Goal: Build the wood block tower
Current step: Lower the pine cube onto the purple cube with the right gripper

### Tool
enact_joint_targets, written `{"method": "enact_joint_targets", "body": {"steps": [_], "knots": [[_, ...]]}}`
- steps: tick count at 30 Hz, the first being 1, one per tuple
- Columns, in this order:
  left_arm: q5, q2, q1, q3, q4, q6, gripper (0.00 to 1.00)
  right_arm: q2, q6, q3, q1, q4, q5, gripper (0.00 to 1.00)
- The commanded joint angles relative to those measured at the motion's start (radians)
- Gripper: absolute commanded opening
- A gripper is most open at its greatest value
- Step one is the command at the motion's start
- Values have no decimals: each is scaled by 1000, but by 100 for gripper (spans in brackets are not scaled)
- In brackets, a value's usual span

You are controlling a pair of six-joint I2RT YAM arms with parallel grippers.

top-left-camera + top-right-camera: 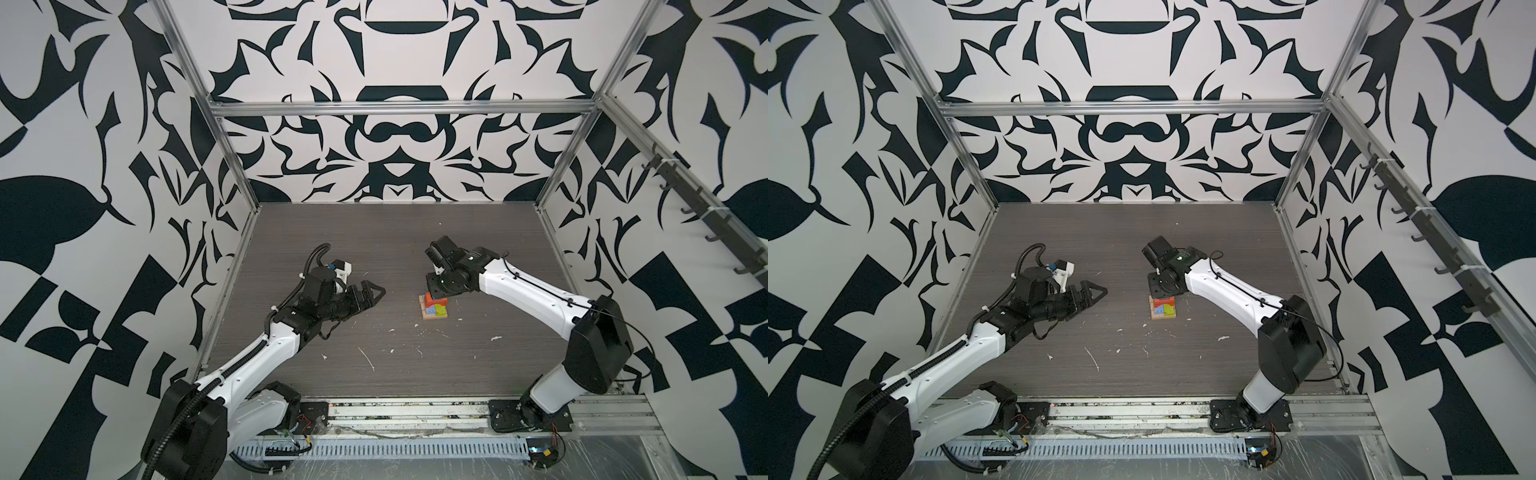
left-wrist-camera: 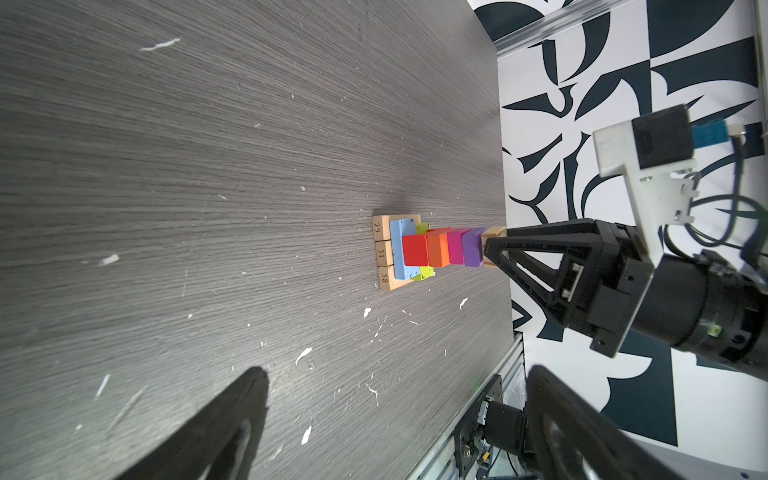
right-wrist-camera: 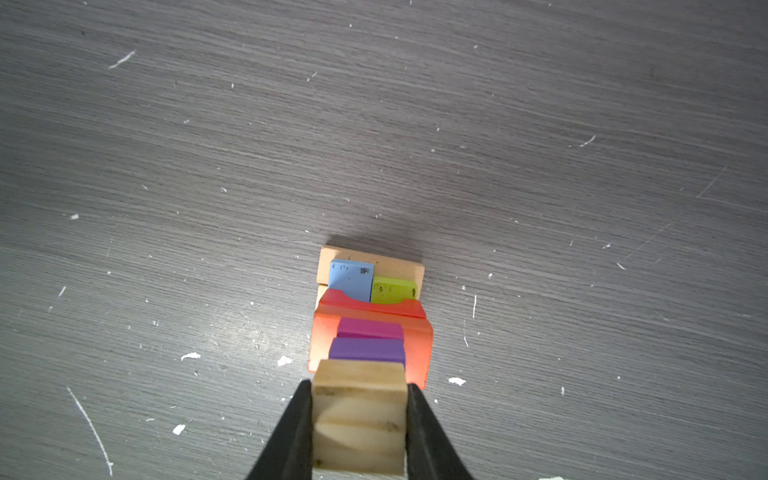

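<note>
1. The tower (image 2: 432,249) stands a little right of the middle of the bench (image 1: 374,365), on three tan planks (image 2: 384,253) marked 29, 31 and 58
2. Going up, there is a blue block (image 3: 350,279) beside a lime block (image 3: 392,289), then a red arch (image 3: 370,305), an orange block (image 3: 417,349), a magenta block (image 3: 370,328) and a purple block (image 3: 366,349); each covers much of the one below, and in the left wrist view the lime block shows only as slivers
3. The right end effector (image 3: 358,388) is clamped on a tan cube (image 3: 359,415) at the very top, one finger on each side; no gap shows between cube and purple block, but I cannot tell whether it rests there
4. In both top views the right arm (image 1: 519,286) hides the tower's upper blocks, so only the base and a few colours show
5. The left end effector (image 1: 374,291) hangs well left of the tower, jaws wide apart and empty; its own wrist view shows its fingers blurred and cut off by the frame edge
</note>
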Motion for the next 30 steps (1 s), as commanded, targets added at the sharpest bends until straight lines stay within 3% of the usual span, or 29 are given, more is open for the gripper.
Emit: {"method": "enact_joint_targets", "body": {"steps": [1,30], "knots": [[6,-5,2,-12,-1,0,99,-13,0,12,-3,-2,17,34],[1,-12,3,-23,-1,0,100,-10,2,-7,-3,9,12,38]]}}
